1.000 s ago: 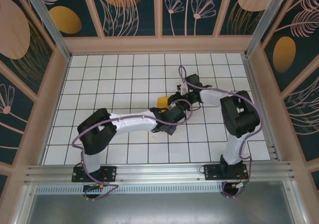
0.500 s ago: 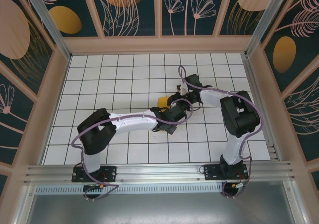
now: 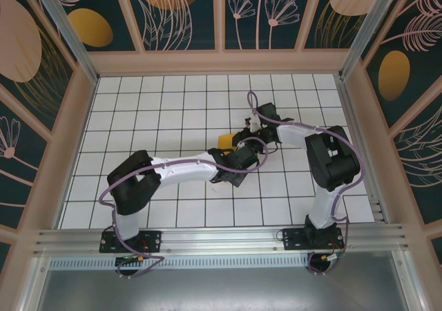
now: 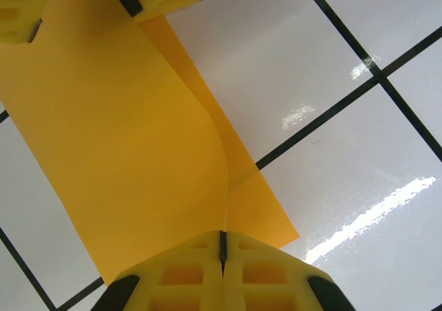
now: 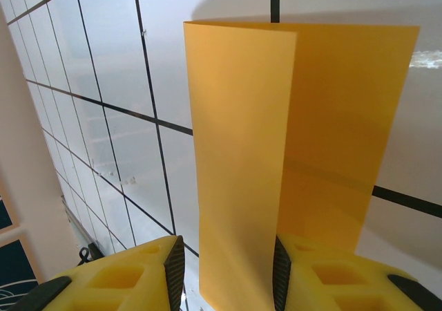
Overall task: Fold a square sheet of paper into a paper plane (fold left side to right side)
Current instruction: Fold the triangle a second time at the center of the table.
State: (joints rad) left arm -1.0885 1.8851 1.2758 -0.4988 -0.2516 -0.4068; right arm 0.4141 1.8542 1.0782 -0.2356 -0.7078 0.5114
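HOLD: my left end effector (image 4: 222,250) is pressed together on one edge of the square sheet of paper (image 4: 124,152), likely to carry the lifted flap across | right end effector (image 5: 226,273) spread, straddling the opposite end, apparently steadying it | LOCATION: mid-counter (image 3: 138,117) | OBSTRUCTION: both wrists crowd close over the sheet.

A white tiled tabletop (image 3: 173,110) ruled with black grid lines (image 3: 185,110) lies inside a pale wood-coloured frame (image 3: 221,61); dark teal wall panels (image 3: 176,14) around it carry orange ovals (image 3: 90,27) and pink line-drawn flowers (image 3: 242,7); slanted aluminium posts (image 3: 65,24) stand at the far corners; an aluminium rail (image 3: 221,238) runs along the near edge, a grey metal sheet (image 3: 221,290) below it; seen close up, the glossy tiles (image 4: 345,83) catch streaks of light.
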